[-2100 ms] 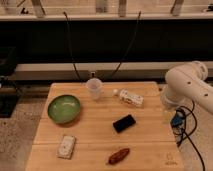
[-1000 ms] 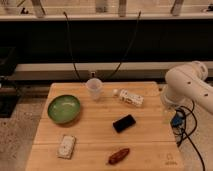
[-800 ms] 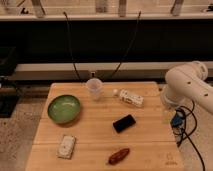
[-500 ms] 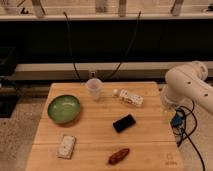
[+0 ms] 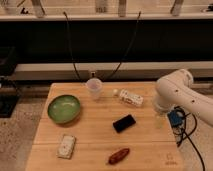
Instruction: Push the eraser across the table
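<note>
Black and flat, the eraser (image 5: 124,123) lies on the worktop (image 5: 92,137) near the claw (image 5: 160,118), on its bowl (image 5: 64,108) side; the claw, open or closed I cannot tell, could skim over it or, striking off-centre, spin it into the bottle (image 5: 129,97).

Lab: black cables (image 5: 70,50) dangling, robot pincer (image 5: 160,118) near table (image 5: 150,150) edge.

Dim, warm light is falling from above onto the table (image 5: 95,131), while the background behind it is sitting in near darkness. The white arm (image 5: 181,93) is catching the brightest highlight. Only faint, soft shadows are showing under the bowl (image 5: 64,108) and eraser (image 5: 124,123). The gripper (image 5: 159,118) is hanging in shade below the arm, at the table's right edge.
</note>
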{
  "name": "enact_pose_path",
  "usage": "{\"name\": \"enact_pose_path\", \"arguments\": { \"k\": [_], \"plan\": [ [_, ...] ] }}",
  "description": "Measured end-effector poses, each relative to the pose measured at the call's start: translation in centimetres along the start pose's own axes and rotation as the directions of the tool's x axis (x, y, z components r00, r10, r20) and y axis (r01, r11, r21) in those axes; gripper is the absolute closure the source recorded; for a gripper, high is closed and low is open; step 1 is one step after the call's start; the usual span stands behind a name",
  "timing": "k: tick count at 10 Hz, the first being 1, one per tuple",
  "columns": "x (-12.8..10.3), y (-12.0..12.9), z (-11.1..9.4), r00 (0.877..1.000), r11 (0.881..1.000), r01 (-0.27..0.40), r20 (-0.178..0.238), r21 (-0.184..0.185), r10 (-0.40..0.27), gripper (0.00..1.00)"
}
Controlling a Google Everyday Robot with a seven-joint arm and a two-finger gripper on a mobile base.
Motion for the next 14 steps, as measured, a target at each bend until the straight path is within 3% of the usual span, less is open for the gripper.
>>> {"name": "enact_pose_path", "arguments": {
  "k": [6, 14],
  "plan": [
    [-1.9, 0.5, 3.2, 1.0, 1.0, 0.019, 0.012, -0.006, -0.019, 0.2],
    [-2.9, 0.7, 4.7, 1.0, 1.0, 0.022, 0.014, -0.015, -0.022, 0.2]
  ]
}}
